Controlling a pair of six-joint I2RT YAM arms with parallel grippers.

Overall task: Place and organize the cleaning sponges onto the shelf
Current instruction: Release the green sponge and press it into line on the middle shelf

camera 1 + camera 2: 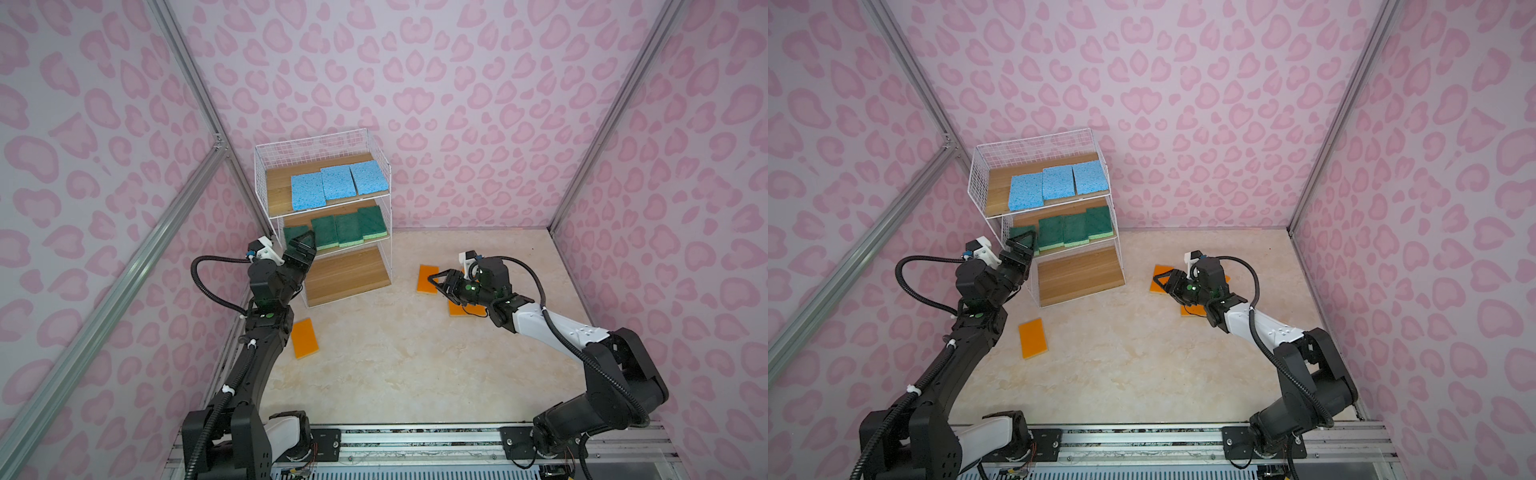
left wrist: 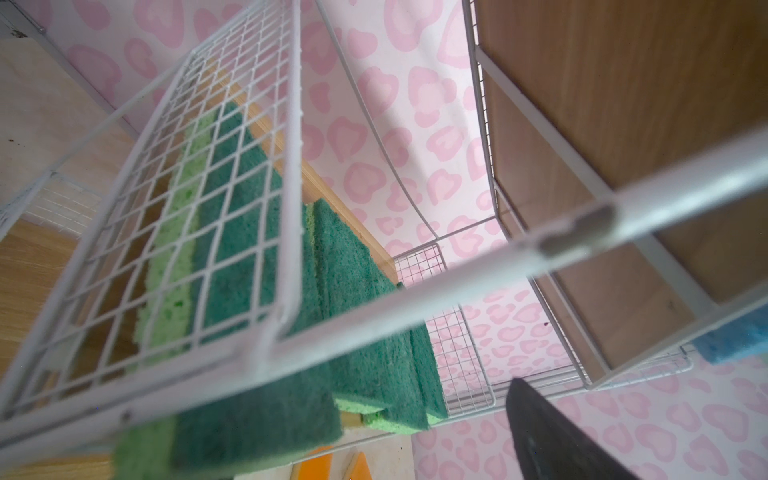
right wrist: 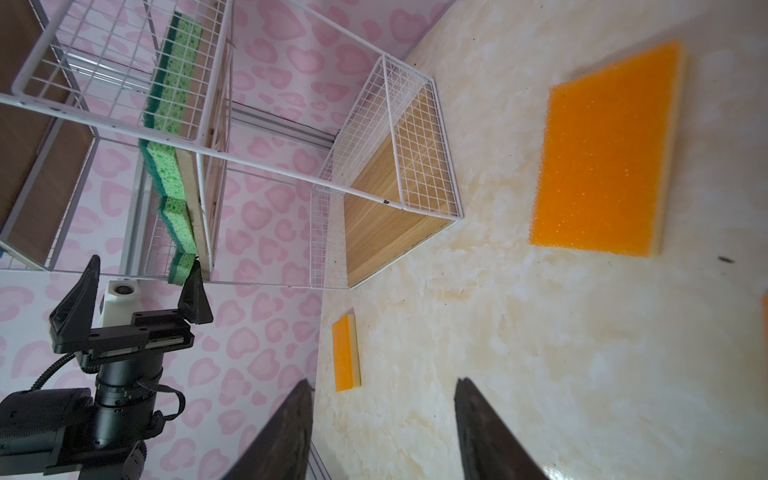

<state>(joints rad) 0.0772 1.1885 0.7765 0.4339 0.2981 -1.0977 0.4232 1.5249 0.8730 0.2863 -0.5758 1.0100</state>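
The shelf [image 1: 261,183] [image 1: 978,183] stands at the back left. Three blue sponges [image 1: 337,183] lie on its top board and several green sponges [image 1: 347,228] on the middle board. The bottom board [image 1: 347,276] is bare. My left gripper [image 1: 302,241] [image 1: 1022,239] stands open at the front of the leftmost green sponge [image 1: 295,231] [image 2: 257,428], holding nothing. Orange sponges lie on the floor: one [image 1: 304,338] beside the left arm, one [image 1: 426,272] [image 3: 602,153] under my right gripper [image 1: 432,281] [image 3: 384,415], which hovers open and empty, and two [image 1: 457,311] partly hidden by the right arm.
Pink patterned walls enclose the beige marbled floor [image 1: 395,365]. An aluminium post [image 1: 195,83] runs close behind the shelf's left side. The arms' base rail [image 1: 415,436] lies along the front edge.
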